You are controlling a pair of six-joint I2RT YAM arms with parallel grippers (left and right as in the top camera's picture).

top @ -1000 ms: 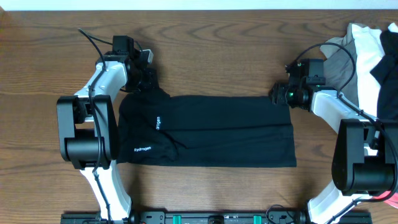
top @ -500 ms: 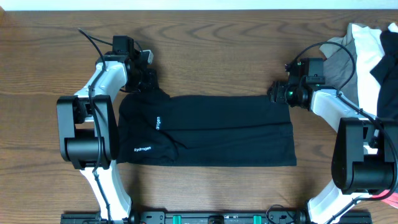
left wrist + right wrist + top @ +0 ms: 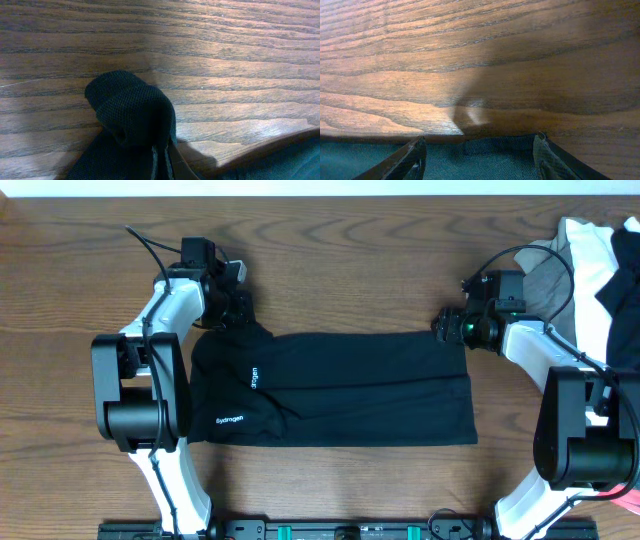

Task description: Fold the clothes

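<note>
Your black garment (image 3: 335, 390) lies flat in the middle of the table (image 3: 340, 250), folded into a wide band that runs from 9 to 3 o'clock, with white lettering (image 3: 253, 377) showing near its 9 o'clock end. Your left gripper (image 3: 235, 308) sits at the garment's 10 o'clock corner with its jaws closed tight on a bunch of the cloth. In the left wrist view that bunch (image 3: 132, 107) stands up as a rounded black lump over the wood, and the cloth falls away from it toward 6 o'clock. Your right gripper (image 3: 443, 328) sits at the garment's 2 o'clock corner. In the right wrist view its two fingers (image 3: 407, 160) stand wide apart, one on each side of the garment's edge (image 3: 480, 160), and that edge lies flat on the table between them; the jaws are not closed on it. You cannot tell from either view whether the fingertips touch the cloth. The rest of the clothes lie in a pile (image 3: 590, 270) at the table's 2 to 3 o'clock edge, just behind your right arm: grey and white on top, black beside them, and a bit of pink near 4 o'clock at the frame's edge. The pile lies apart from the black garment.
</note>
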